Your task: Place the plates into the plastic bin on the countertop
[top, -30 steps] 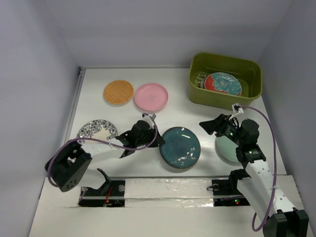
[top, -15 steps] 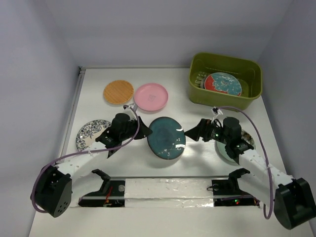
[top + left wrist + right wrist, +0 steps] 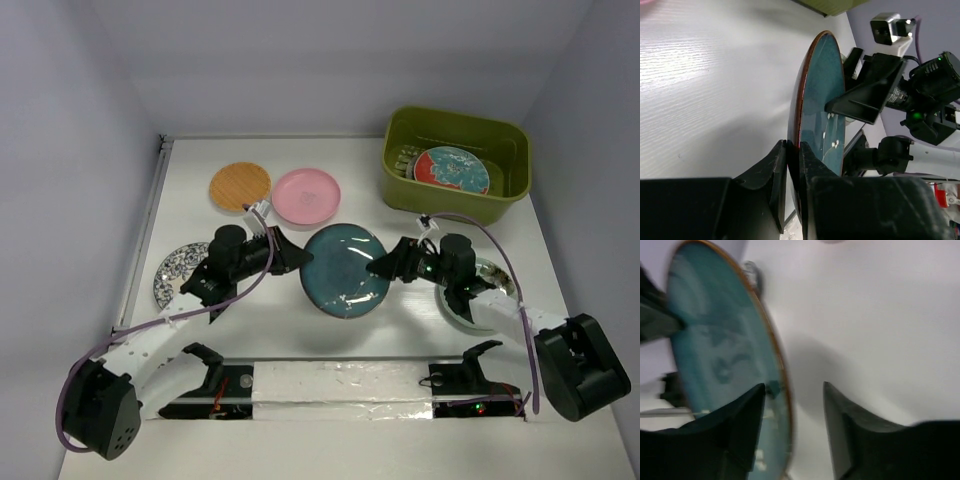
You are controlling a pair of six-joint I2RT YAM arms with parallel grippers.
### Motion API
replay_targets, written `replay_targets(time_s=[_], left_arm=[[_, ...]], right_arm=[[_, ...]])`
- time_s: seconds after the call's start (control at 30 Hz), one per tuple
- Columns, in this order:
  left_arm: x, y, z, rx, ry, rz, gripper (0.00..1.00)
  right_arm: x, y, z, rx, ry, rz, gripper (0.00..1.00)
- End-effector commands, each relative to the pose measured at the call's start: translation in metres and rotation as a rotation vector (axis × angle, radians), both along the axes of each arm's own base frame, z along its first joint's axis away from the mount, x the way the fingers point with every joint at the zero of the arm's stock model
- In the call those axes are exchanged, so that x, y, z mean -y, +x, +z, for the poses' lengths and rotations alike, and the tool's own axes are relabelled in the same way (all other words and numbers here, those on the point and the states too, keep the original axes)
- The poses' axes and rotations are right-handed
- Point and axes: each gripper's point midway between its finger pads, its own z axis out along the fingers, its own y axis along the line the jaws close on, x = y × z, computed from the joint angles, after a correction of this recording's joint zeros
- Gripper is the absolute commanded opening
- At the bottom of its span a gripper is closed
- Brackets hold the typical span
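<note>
The dark teal plate (image 3: 346,270) is held tilted above the white countertop (image 3: 370,215). My left gripper (image 3: 293,262) is shut on its left rim; the left wrist view shows the fingers (image 3: 792,145) pinching the plate's edge (image 3: 822,95). My right gripper (image 3: 385,265) is open, with its fingers on either side of the plate's right rim. In the right wrist view the gripper (image 3: 792,387) straddles the plate's edge (image 3: 715,340). The olive-green bin (image 3: 400,190) at the back right holds the red-teal floral plate (image 3: 452,170).
The wood-tan plate (image 3: 240,186) and the pink plate (image 3: 306,195) lie at the back. The deer plate (image 3: 175,275) lies under my left arm. The mint plate (image 3: 470,305) lies under my right arm. A metal rail (image 3: 150,230) runs along the left edge.
The left gripper has lifted the teal plate, tilted it and carried it back. The right gripper has moved left from over the mint plate to the teal plate's right rim.
</note>
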Motion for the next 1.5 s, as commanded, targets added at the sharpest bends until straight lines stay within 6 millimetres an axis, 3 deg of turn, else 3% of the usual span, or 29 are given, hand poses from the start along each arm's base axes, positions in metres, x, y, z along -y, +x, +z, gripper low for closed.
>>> replay_targets(time_s=[0.0,0.03,0.07,0.1,0.13,0.17,0.23,0.27,0.33,0.37,0.4,0.43,0.47,0.5,0.57,0.6,0.63,0.67,0.7,0.73,0.83,0.9,0.93,0.97,1.07,1.17,1.47], left_arm=[[0.013,-0.003,0.101,0.231,-0.210,-0.076,0.00],[0.012,0.000,0.101,0.243,-0.195,-0.065,0.00],[0.011,0.001,0.096,0.229,-0.174,-0.058,0.00],[0.009,0.003,0.101,0.241,-0.161,-0.050,0.03],[0.005,0.007,0.104,0.253,-0.141,-0.016,0.21],[0.000,0.009,0.095,0.245,-0.081,0.002,0.31],[-0.016,0.018,0.116,0.306,-0.036,0.101,0.52],[-0.024,0.017,0.111,0.291,0.013,0.129,0.55],[-0.045,0.020,0.134,0.377,0.063,0.225,0.63],[-0.053,0.017,0.132,0.371,0.098,0.247,0.65],[-0.059,0.017,0.138,0.402,0.125,0.266,0.66],[-0.069,0.014,0.145,0.426,0.136,0.302,0.68],[-0.074,0.011,0.142,0.419,0.164,0.310,0.68],[-0.079,0.009,0.142,0.434,0.188,0.318,0.68],[-0.089,0.003,0.141,0.448,0.218,0.341,0.68],[-0.092,0.001,0.136,0.445,0.233,0.343,0.68],[-0.098,-0.004,0.138,0.464,0.236,0.358,0.68],[-0.100,-0.006,0.134,0.464,0.244,0.360,0.68],[-0.102,-0.007,0.125,0.456,0.255,0.361,0.68],[-0.105,-0.011,0.125,0.469,0.249,0.370,0.68],[-0.105,-0.014,0.111,0.472,0.244,0.365,0.68],[-0.105,-0.016,0.107,0.475,0.239,0.359,0.68],[-0.104,-0.018,0.105,0.475,0.239,0.351,0.68],[-0.104,-0.018,0.104,0.473,0.240,0.347,0.68],[-0.103,-0.022,0.109,0.495,0.225,0.335,0.67],[-0.102,-0.024,0.110,0.502,0.220,0.325,0.66],[-0.103,-0.032,0.114,0.522,0.202,0.327,0.66]], right_arm=[[-0.019,-0.015,0.038,0.101,0.149,0.126,0.51],[-0.021,-0.016,0.051,0.138,0.182,0.147,0.31],[-0.023,-0.020,0.056,0.133,0.199,0.168,0.03],[-0.023,-0.019,0.059,0.124,0.199,0.165,0.00],[-0.022,-0.017,0.067,0.142,0.203,0.153,0.00],[-0.021,-0.009,0.080,0.171,0.208,0.117,0.00],[-0.018,-0.003,0.097,0.188,0.205,0.077,0.00],[-0.015,0.013,0.124,0.260,0.198,0.016,0.00],[-0.009,0.027,0.145,0.273,0.169,-0.054,0.00],[0.001,0.041,0.163,0.315,0.161,-0.124,0.00],[0.006,0.051,0.202,0.385,0.183,-0.157,0.00],[0.014,0.061,0.213,0.381,0.171,-0.196,0.00],[0.033,0.082,0.222,0.394,0.151,-0.274,0.00],[0.046,0.094,0.250,0.429,0.157,-0.316,0.00],[0.070,0.117,0.267,0.440,0.150,-0.388,0.00],[0.095,0.141,0.263,0.418,0.124,-0.466,0.00],[0.109,0.152,0.278,0.422,0.112,-0.513,0.00],[0.121,0.162,0.281,0.424,0.094,-0.549,0.00],[0.142,0.183,0.266,0.375,0.068,-0.603,0.00],[0.153,0.192,0.280,0.389,0.069,-0.632,0.00],[0.195,0.228,0.267,0.311,0.034,-0.752,0.00],[0.210,0.241,0.261,0.289,0.012,-0.785,0.00],[0.214,0.251,0.238,0.220,-0.022,-0.793,0.00],[0.225,0.256,0.244,0.235,-0.055,-0.815,0.00],[0.242,0.268,0.215,0.162,-0.134,-0.867,0.00],[0.248,0.277,0.188,0.099,-0.167,-0.880,0.00],[0.275,0.283,0.108,-0.081,-0.331,-0.942,0.00]])
